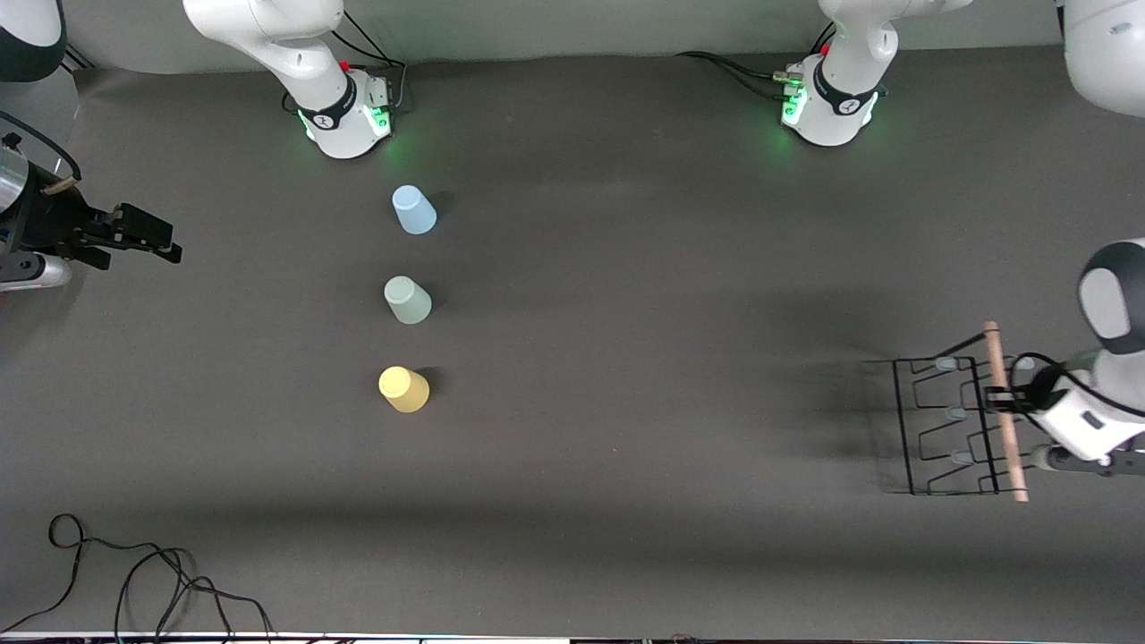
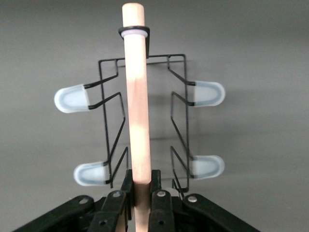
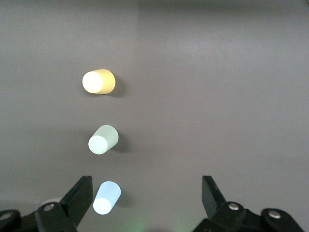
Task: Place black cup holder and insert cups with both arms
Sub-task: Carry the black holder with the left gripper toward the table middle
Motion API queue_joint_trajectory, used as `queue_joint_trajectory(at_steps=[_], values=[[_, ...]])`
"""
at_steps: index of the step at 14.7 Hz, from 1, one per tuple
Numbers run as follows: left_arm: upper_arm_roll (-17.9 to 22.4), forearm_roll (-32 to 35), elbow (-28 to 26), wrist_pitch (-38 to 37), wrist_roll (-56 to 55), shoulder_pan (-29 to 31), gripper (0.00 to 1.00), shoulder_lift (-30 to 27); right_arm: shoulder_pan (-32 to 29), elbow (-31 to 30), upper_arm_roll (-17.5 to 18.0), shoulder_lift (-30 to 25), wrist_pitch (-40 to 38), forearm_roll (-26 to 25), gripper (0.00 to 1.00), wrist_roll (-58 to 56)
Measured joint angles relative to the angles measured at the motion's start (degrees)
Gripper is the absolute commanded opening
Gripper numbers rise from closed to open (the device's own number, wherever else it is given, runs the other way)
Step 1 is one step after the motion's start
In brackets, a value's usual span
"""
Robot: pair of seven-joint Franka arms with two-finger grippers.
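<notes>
The black cup holder (image 1: 908,429) is at the left arm's end of the table, its wooden rod (image 1: 1004,411) on top. My left gripper (image 1: 1000,400) is shut on that rod near its middle; the left wrist view shows the rod (image 2: 136,111) pinched in the left gripper (image 2: 141,186), pale pegs (image 2: 72,98) sticking out both sides. Three cups stand mouth down in a row toward the right arm's end: light blue (image 1: 414,210), grey-green (image 1: 408,300), yellow (image 1: 404,389) nearest the camera. My right gripper (image 1: 161,240) hovers open and empty at the right arm's end; the right wrist view shows the blue cup (image 3: 107,197), grey-green cup (image 3: 103,139) and yellow cup (image 3: 99,81) far below the gripper (image 3: 147,193).
The arm bases (image 1: 349,116) (image 1: 827,107) stand along the table edge farthest from the camera. Loose black cables (image 1: 134,581) lie at the near corner on the right arm's end. Bare dark tabletop (image 1: 644,358) stretches between the cups and the holder.
</notes>
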Motion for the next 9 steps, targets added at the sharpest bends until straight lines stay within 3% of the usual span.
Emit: queue_joint_trajectory(at_steps=[9], values=[[-0.27,-4.11,-1.17,-6.11,-19.46,-17.57,0.0,-7.56,-0.08,0.0,0.0,0.0,0.0,0.0,1.0,0.0]])
